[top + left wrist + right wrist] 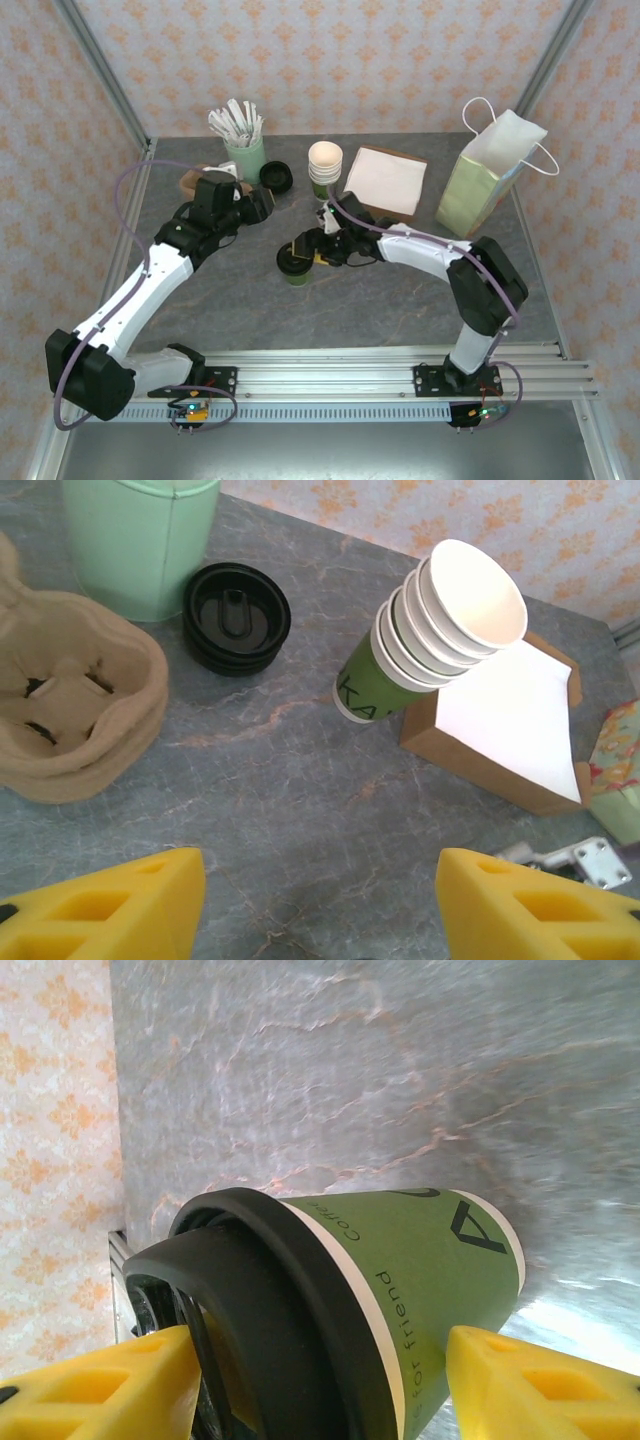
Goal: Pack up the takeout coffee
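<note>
Now, takeout coffee (400, 1280) between right gripper (320, 1385) fingers (100, 1385), whether clamped cannot tell.

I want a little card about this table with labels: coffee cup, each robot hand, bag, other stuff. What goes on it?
coffee cup: takeout coffee standing on the table, black lid on
right gripper: fingers on either side of the cup; grip unclear
left gripper: open, nothing between its fingers, over bare table
bag: paper bag upright at the far right, top open
other stuff: stack of lidless cups, spare black lids, tumbler of sticks, cardboard cup carrier
</note>
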